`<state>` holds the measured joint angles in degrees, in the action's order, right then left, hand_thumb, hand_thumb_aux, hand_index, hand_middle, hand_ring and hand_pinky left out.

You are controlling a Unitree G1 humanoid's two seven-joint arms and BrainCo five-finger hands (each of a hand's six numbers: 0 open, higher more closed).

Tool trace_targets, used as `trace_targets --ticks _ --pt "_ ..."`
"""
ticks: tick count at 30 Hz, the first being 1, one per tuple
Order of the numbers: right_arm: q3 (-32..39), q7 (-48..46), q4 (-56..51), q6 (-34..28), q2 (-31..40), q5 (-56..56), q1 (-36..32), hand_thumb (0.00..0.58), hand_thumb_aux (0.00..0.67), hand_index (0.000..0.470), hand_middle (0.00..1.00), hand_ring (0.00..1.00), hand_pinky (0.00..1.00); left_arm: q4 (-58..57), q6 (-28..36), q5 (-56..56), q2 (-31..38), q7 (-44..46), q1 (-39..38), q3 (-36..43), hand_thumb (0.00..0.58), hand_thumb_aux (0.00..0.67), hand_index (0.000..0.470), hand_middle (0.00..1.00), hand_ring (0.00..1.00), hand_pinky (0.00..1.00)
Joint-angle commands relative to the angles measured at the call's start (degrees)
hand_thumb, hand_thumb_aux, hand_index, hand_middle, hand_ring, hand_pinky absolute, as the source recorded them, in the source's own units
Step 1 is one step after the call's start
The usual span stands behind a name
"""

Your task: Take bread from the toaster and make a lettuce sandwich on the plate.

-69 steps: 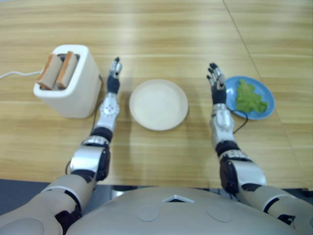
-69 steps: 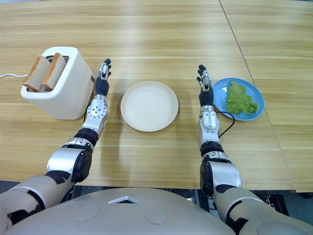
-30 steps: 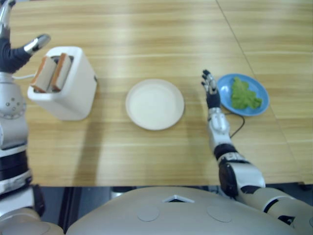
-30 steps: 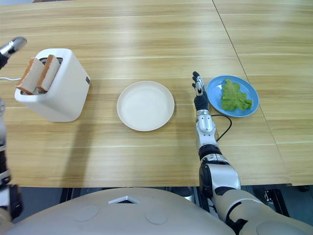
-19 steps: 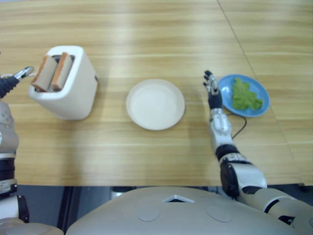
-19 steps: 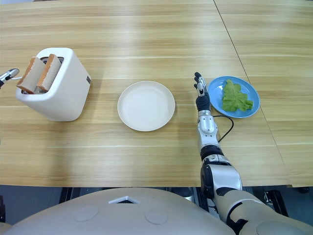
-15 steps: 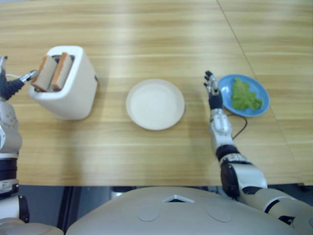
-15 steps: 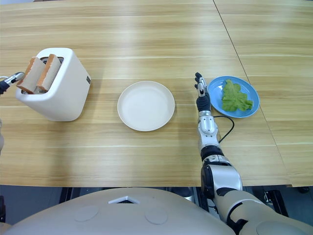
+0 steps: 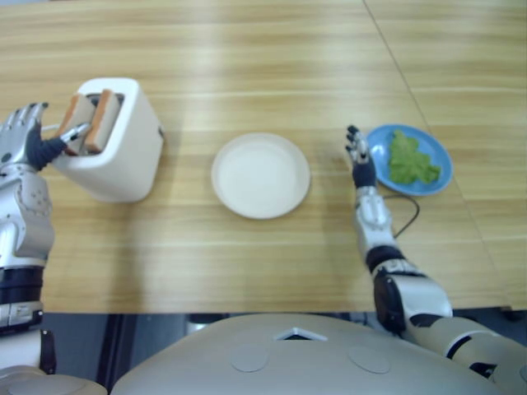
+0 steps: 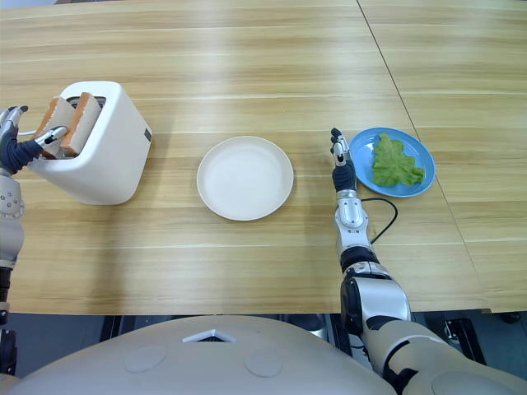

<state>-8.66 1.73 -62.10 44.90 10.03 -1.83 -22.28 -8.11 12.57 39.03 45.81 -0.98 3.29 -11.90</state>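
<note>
A white toaster (image 10: 99, 152) stands at the left of the wooden table with two bread slices (image 10: 67, 125) sticking out of its slots. My left hand (image 10: 15, 144) is raised just left of the toaster, fingers spread, one fingertip close to the nearer slice; it holds nothing. An empty cream plate (image 10: 244, 178) lies in the middle. A blue plate (image 10: 416, 148) at the right carries a green lettuce leaf (image 10: 394, 162). My right hand (image 10: 341, 158) is raised over the table between the two plates, fingers straight, empty.
A white power cord (image 9: 45, 129) leaves the toaster toward the left edge. A black cable (image 10: 380, 216) loops on the table beside my right forearm. A seam between table panels (image 10: 403, 99) runs behind the blue plate.
My left hand has swung from beside the cream plate out to the far left, then in toward the toaster's left side by the bread. The right hand has lowered slightly.
</note>
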Motion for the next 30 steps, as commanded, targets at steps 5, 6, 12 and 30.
trace_targets --ticks 5,6,12,30 --pt "0.3 0.64 -0.28 -0.58 0.8 -0.66 0.95 0.0 0.0 0.0 0.0 0.0 0.0 -2.17 2.4 -0.04 0.4 1.33 -0.88 2.39 0.0 0.0 0.0 0.0 0.0 0.0" --pt "0.28 0.68 -0.26 -0.59 0.82 -0.69 0.97 0.0 0.0 0.0 0.0 0.0 0.0 -2.03 2.44 -0.37 0.21 1.29 -0.81 2.31 0.0 0.0 0.0 0.0 0.0 0.0" --pt "0.33 1.05 -0.26 -0.69 0.86 -0.85 1.13 0.0 0.0 0.0 0.0 0.0 0.0 -0.17 2.57 -2.5 -0.6 0.63 -0.81 1.19 0.443 0.344 0.236 0.0 0.0 0.0" --pt "0.68 2.11 0.06 -0.76 0.95 -1.55 1.62 0.0 0.0 0.0 0.0 0.0 0.0 2.03 2.16 -4.01 -0.76 0.23 -1.55 1.3 0.514 0.444 0.305 0.0 0.0 0.0"
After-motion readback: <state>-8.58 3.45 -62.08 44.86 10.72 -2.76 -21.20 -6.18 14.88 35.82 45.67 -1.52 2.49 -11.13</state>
